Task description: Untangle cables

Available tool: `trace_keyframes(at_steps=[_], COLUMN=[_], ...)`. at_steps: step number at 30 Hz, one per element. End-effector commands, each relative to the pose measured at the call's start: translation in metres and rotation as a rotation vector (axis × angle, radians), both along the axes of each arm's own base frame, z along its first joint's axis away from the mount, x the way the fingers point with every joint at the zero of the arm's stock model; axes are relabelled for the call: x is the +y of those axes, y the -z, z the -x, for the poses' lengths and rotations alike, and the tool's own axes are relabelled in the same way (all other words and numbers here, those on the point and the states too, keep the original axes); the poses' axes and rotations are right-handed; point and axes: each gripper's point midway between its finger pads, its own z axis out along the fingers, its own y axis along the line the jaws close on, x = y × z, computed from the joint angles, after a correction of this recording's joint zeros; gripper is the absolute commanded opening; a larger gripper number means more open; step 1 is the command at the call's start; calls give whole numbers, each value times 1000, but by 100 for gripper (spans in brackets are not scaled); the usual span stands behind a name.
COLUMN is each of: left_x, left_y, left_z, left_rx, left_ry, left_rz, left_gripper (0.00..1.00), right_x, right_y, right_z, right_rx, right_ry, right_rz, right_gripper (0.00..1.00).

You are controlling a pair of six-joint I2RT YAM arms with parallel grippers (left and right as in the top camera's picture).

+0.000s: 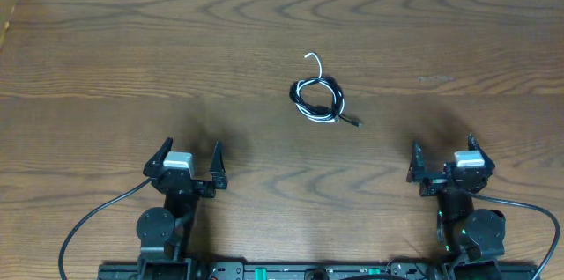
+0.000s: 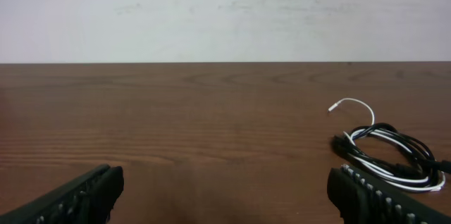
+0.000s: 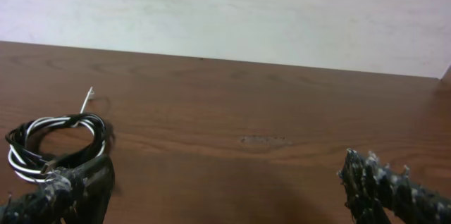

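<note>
**Item 1: cables.** A black cable (image 1: 304, 95) and a white cable (image 1: 319, 82) are wound together in one small loose coil. The coil lies flat near the middle of the surface (image 1: 106, 69), a little toward its right edge and well apart from every edge. A free white end (image 1: 308, 55) sticks out toward the far edge. A black plug end (image 1: 355, 122) trails toward the near right corner. The left wrist view shows the coil (image 2: 387, 157) at its right, and the right wrist view shows the coil (image 3: 56, 143) at its left. The strands overlap, and how they cross cannot be told.

**Item 2: left end effector** (image 1: 191, 146). It is near the near edge, left of centre. Its fingers are spread wide, with nothing between them, and it is well apart from the coil.

**Item 3: right end effector** (image 1: 443, 145). It is near the near edge, right of centre. Its fingers are spread wide and hold nothing, also clear of the coil.

**Item 4: surface.** Dark brown wood grain, bounded by a pale wall (image 2: 225, 13) along the far edge.
</note>
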Motion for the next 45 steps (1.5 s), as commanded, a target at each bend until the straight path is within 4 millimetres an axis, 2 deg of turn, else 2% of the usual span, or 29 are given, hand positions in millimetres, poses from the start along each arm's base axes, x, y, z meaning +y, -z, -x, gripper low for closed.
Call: trace_keyframes(at_steps=[1,20,24,27,45], left_x=[0,0,-17,-22,-22], left_y=[17,17,16,17,17], left_z=[1,1,3,4,4], left_rx=[51,51,50,50,50], left_ry=[2,6,74,94,96], left_rz=[-18,-18,-19,-20,-20], left_gripper=[98,98,98,98,98], right_x=[1,1,1,1,1], right_y=[1,1,1,1,1], right_z=[0,0,0,0,0], right_rx=[3,3,3,3,2], right_ry=[-6,-6,-6,-6,-6], right_rz=[4,4,5,4,4], right_gripper=[99,99,99,99,99])
